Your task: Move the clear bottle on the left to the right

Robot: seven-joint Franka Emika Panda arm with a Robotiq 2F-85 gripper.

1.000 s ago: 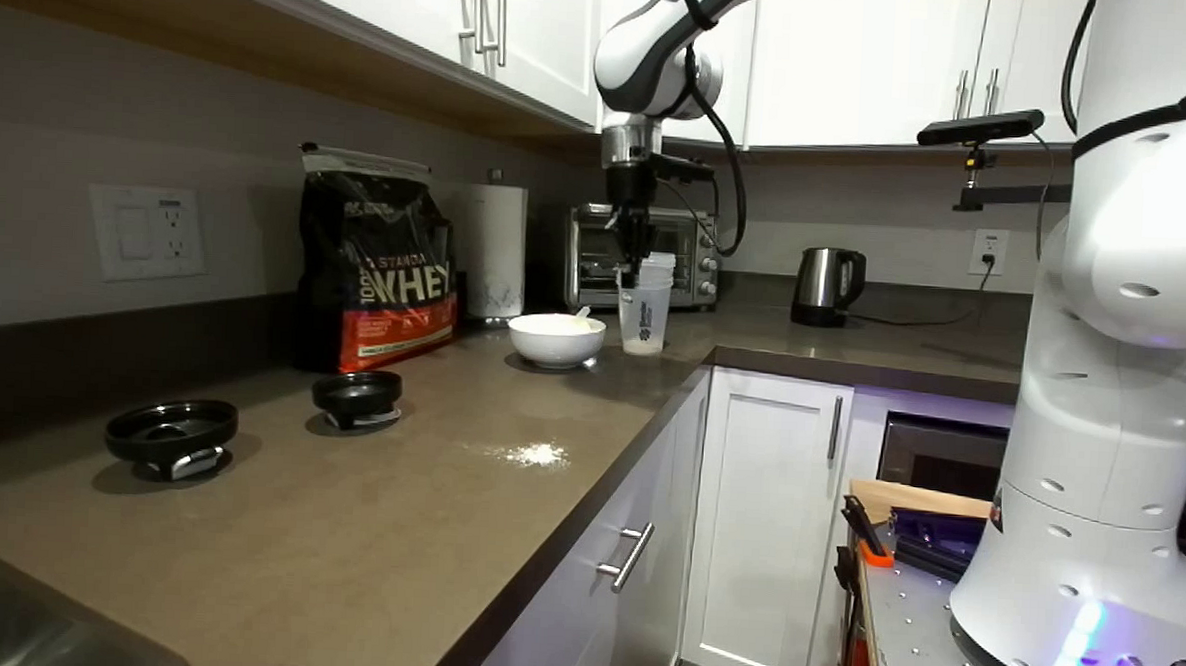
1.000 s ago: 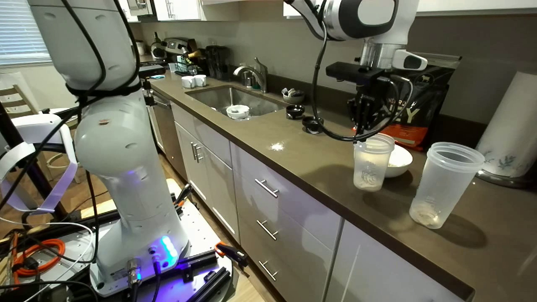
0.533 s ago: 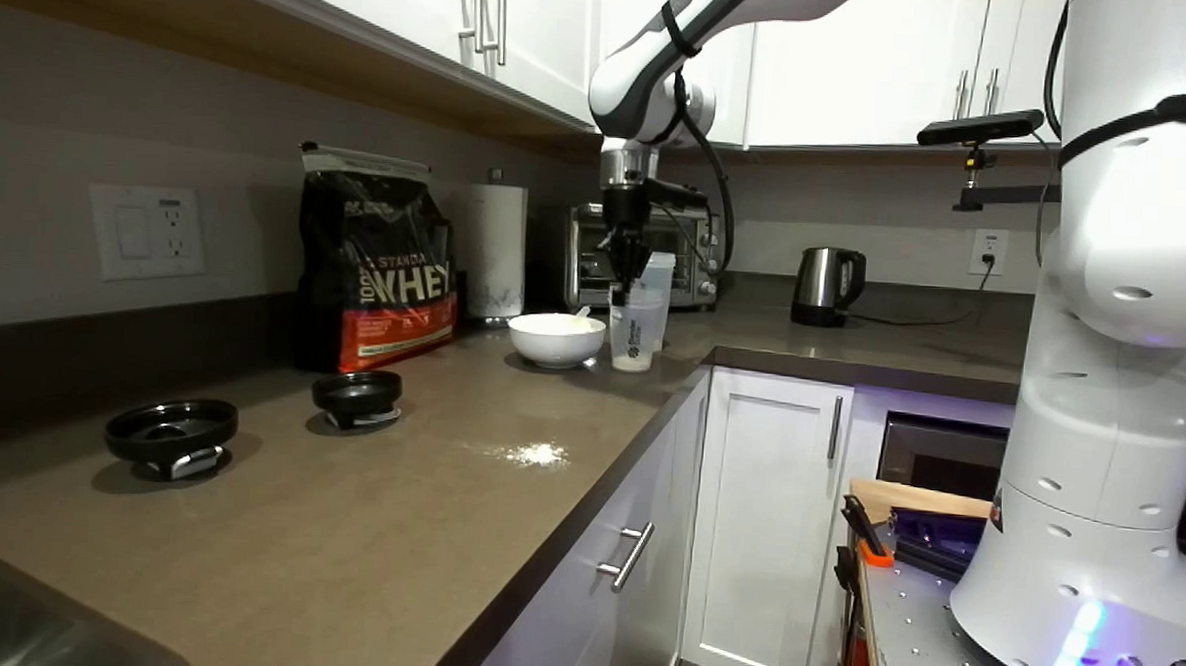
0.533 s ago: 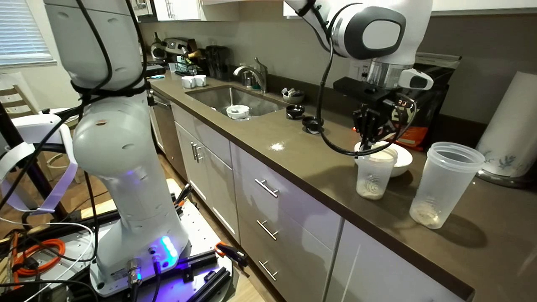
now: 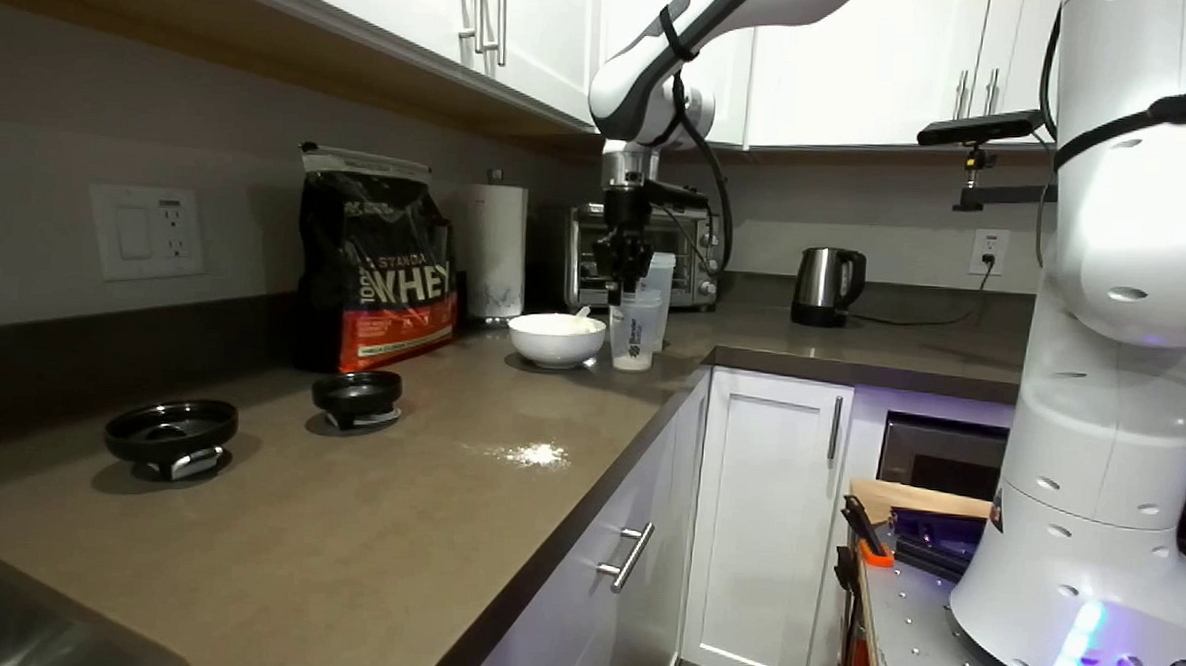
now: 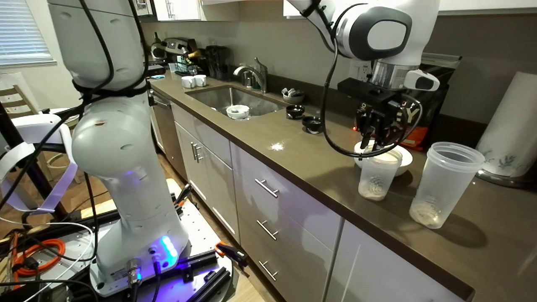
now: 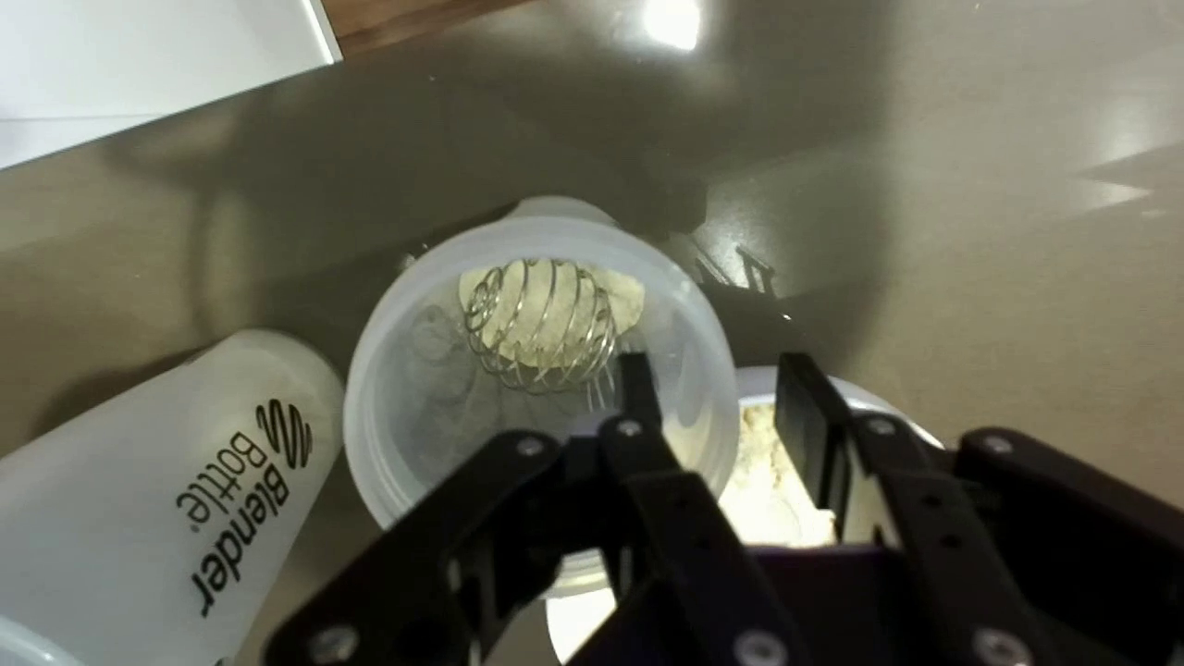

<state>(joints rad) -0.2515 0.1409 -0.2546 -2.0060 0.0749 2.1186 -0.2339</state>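
Observation:
The clear bottle (image 5: 631, 340) stands upright on the counter beside the white bowl (image 5: 555, 343); it also shows in an exterior view (image 6: 376, 181). In the wrist view, the bottle (image 7: 407, 416) shows its open mouth, with powder and a wire ball inside. My gripper (image 7: 717, 370) is open over the bottle's rim, one finger inside the mouth and one outside, over the bowl (image 7: 777, 481). The rim lies between the fingers, with a gap to the outer finger. In an exterior view the gripper (image 6: 373, 144) is at the bottle's top. The second clear container (image 6: 445, 188) stands to its right.
A whey bag (image 5: 385, 274) and a paper towel roll (image 5: 496, 254) stand behind the bowl. A toaster oven (image 5: 586, 258) is at the back. Two black lids (image 5: 173, 435) lie on the counter. The counter's front edge (image 6: 335, 205) runs close to the bottle.
The bottle has come down and shifted slightly right in an exterior view, from held at the rim to standing on the counter. My gripper came down with it and its fingers have opened.

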